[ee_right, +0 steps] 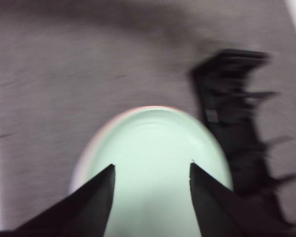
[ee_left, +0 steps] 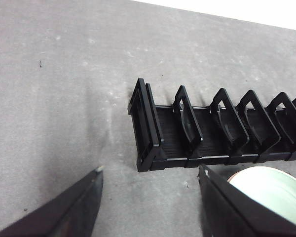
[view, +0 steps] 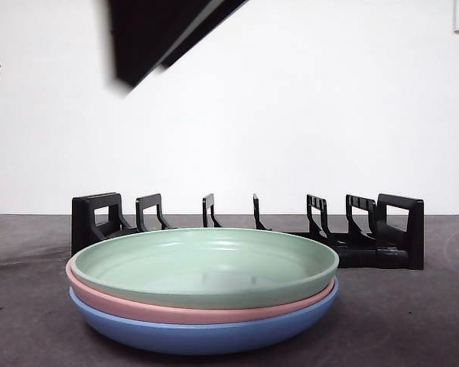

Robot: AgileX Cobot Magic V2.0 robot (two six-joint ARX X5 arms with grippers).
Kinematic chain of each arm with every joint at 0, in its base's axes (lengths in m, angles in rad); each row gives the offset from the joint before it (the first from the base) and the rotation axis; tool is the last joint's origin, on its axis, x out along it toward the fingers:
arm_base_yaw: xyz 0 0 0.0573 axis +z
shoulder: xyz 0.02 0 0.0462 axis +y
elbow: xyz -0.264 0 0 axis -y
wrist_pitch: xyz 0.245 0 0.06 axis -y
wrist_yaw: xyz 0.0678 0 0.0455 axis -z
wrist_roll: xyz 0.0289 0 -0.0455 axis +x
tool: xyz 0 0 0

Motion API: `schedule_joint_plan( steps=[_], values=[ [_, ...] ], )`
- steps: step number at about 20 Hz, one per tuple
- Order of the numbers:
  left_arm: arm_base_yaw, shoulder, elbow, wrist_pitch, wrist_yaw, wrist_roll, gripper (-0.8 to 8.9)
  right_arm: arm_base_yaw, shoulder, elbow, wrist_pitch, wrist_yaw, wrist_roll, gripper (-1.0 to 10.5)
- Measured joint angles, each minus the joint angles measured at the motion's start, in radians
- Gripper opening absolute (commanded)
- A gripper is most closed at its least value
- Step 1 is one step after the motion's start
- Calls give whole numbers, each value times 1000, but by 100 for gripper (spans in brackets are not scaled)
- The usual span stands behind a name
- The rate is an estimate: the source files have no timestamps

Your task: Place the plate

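Front view: a stack of three shallow round plates sits on the dark grey table [view: 413, 321], directly in front of the black plastic slotted dish rack [view: 367, 229]. The pale green plate [view: 203, 264] lies on top, nested in the pink plate [view: 138, 306], which rests in the blue plate [view: 199, 336] at the bottom. All three lie flat, rims nearly aligned. The rack runs across behind the stack, its upright dividers standing with open slots between them, none holding a plate. A big dark blurred arm shape hangs high above the rack's left half, well clear of the plates; it is the right arm. Bare tabletop lies to either side of the stack.

Left wrist view: the left gripper [ee_left: 150, 197] hovers over bare table just beside the end of the rack [ee_left: 217, 128], its jaws spread wide and holding nothing. The green plate's rim [ee_left: 271, 190] shows past one jaw, near the rack. Beyond the rack's end wall the table is open.

Right wrist view: the picture is blurred. The right gripper [ee_right: 152, 190] hangs above the green plate [ee_right: 153, 148], jaws wide apart and empty, with the plate's middle showing between them. The rack [ee_right: 237, 128] lies beside the plate; on the side away from the rack the table is open.
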Motion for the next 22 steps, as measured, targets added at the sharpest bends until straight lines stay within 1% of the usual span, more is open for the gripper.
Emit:
schedule_joint_plan(
  steps=[2, 3, 6, 7, 10, 12, 13, 14, 15, 16, 22],
  values=[
    [0, 0, 0, 1, 0, 0, 311, -130, -79, 0, -13, -23, -8, 206],
    [0, 0, 0, 1, 0, 0, 311, -207, -109, 0, -18, -51, -13, 206],
    [0, 0, 0, 12, 0, 0, 311, -480, -164, 0, -20, -187, -33, 207],
    [0, 0, 0, 20, 0, 0, 311, -586, -167, 0, -19, -244, -42, 207],
    [0, 0, 0, 72, 0, -1, 312, -851, -162, 0, -14, -369, -59, 207],
    [0, 0, 0, 109, 0, -10, 312, -982, -162, 0, 12, -417, -60, 231],
    [0, 0, 0, 129, 0, -14, 312, -1033, -162, 0, 19, -425, -60, 240],
    [0, 0, 0, 144, 0, -16, 265, -1076, -162, 0, 16, -441, -58, 228],
    [0, 0, 0, 149, 0, -16, 32, -1109, -162, 0, 8, -462, -55, 27],
    [0, 0, 0, 148, 4, -17, 6, -1130, -162, 0, 0, -469, -48, 26],
    [0, -1, 0, 130, 5, -19, 7, -1133, -163, 0, -18, -480, -8, 17]
  ],
)
